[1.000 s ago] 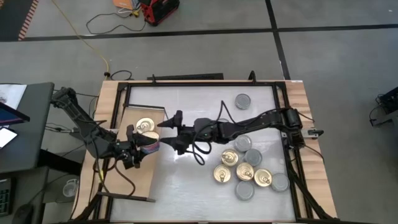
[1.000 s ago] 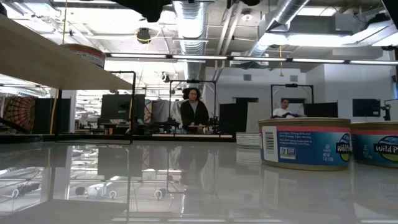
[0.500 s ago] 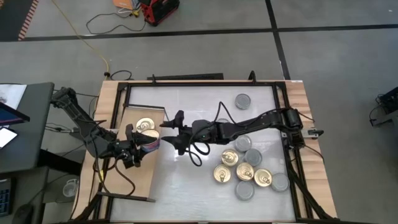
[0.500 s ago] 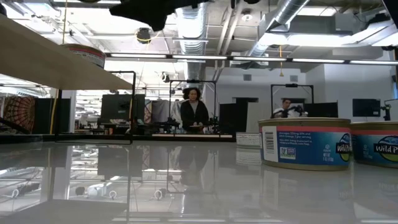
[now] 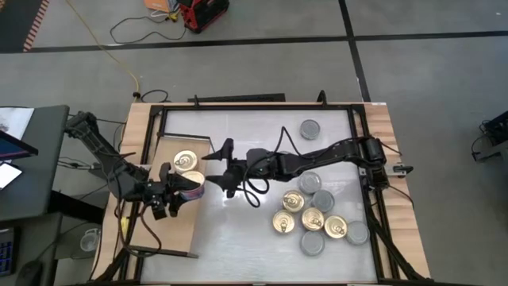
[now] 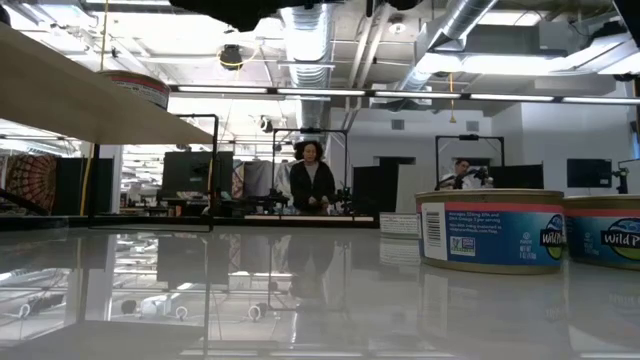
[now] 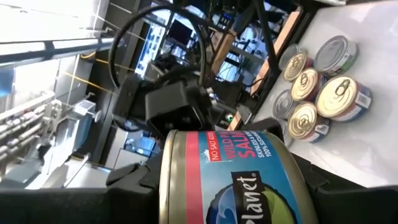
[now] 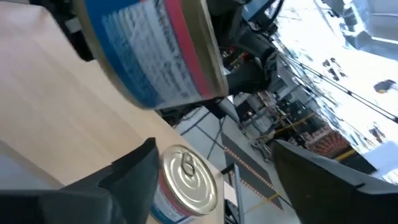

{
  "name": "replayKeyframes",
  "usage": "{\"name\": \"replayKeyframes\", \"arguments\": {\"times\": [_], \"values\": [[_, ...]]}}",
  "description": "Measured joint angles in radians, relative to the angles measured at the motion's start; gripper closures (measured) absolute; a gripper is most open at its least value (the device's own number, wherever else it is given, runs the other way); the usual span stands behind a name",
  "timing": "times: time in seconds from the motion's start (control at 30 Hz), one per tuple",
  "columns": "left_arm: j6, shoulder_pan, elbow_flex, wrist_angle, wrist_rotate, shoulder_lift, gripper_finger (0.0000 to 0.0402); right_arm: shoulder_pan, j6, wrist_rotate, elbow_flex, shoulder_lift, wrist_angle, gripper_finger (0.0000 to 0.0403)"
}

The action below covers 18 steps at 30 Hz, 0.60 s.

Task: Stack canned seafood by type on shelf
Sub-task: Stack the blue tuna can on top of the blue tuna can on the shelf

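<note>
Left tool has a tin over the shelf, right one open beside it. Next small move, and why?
Probably hold the left tool out to the right one and level its held tin, which sits tilted. The label reads salmon; whether the types match I cannot tell. The right tool stands open close by and should move in and close on the held tin.

Glossy metal tins (image 5: 309, 219) with gold or silver tops, matt pale wooden shelf (image 5: 171, 222), glossy white tabletop (image 6: 300, 290)
</note>
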Motion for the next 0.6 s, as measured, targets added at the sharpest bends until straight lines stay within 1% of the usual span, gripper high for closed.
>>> {"name": "replayKeyframes", "arguments": {"times": [0.1,0.17,0.3,0.43,0.6], "values": [[0.006,0.031,0.000,0.013,0.030,0.002,0.0219,0.011,-0.023,-0.018,0.000,0.002,0.030,0.0012],[0.011,0.058,0.000,0.011,0.058,0.003,0.0219,0.019,-0.038,-0.021,0.000,0.002,0.049,0.0008],[0.011,0.106,0.000,0.015,0.112,0.003,0.0219,0.032,-0.081,-0.032,0.000,0.002,0.064,0.0025],[0.010,0.125,0.000,0.022,0.142,0.003,0.0219,0.036,-0.106,-0.037,0.000,0.003,0.098,0.0042],[-0.002,0.132,0.000,0.022,0.155,0.003,0.0219,0.034,-0.087,-0.044,0.000,0.004,0.103,0.0082]]}}
